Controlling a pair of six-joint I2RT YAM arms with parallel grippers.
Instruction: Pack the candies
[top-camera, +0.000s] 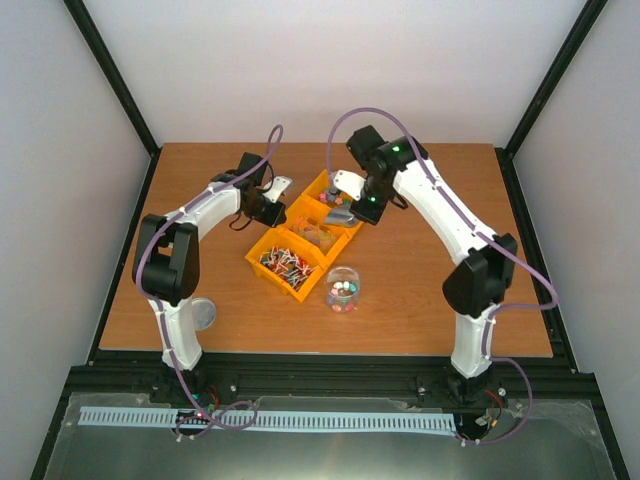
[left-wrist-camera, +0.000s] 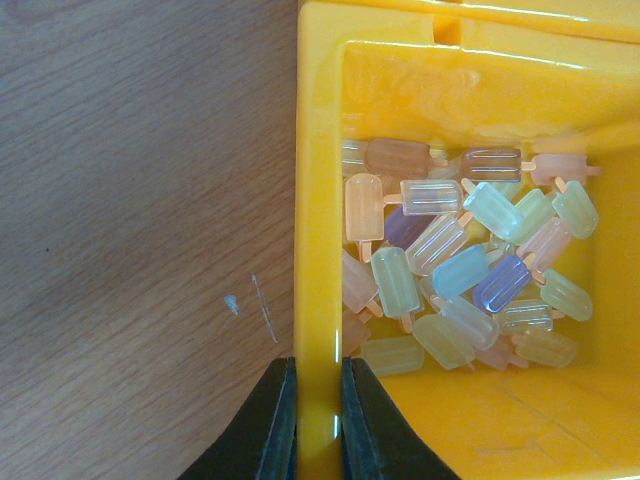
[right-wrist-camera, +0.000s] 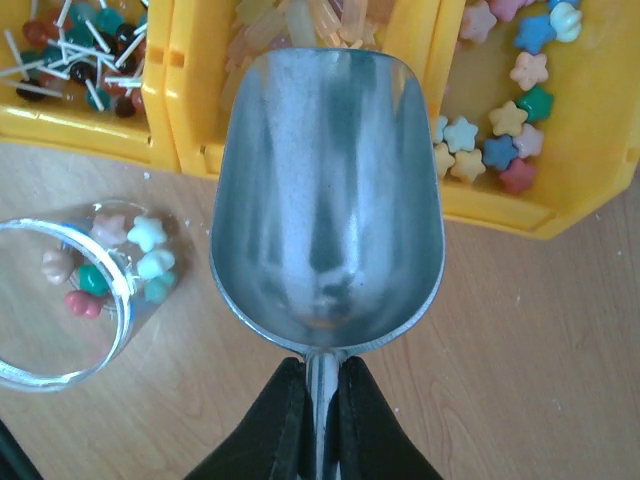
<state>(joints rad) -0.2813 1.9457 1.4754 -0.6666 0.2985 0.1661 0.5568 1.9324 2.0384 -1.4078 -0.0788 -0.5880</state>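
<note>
The right gripper (right-wrist-camera: 322, 378) is clenched on the thin handle of a dull brushed-metal scoop (right-wrist-camera: 325, 200), whose rounded bowl sits at 12 o'clock from the fingers. The candies (right-wrist-camera: 495, 135), small matte star shapes in blue, peach, green and red, lie in a glossy yellow plastic bin (right-wrist-camera: 590, 190) at about 1 o'clock, beside the scoop's rim. A few more rest inside the clear jar (right-wrist-camera: 127, 300) at 10 o'clock, on the wood-grain table (right-wrist-camera: 520, 350). The left gripper (left-wrist-camera: 318, 372) pinches the smooth wall of a neighbouring bin (left-wrist-camera: 318, 200), with translucent popsicle-shaped sweets (left-wrist-camera: 450, 270) at 1 o'clock
</note>
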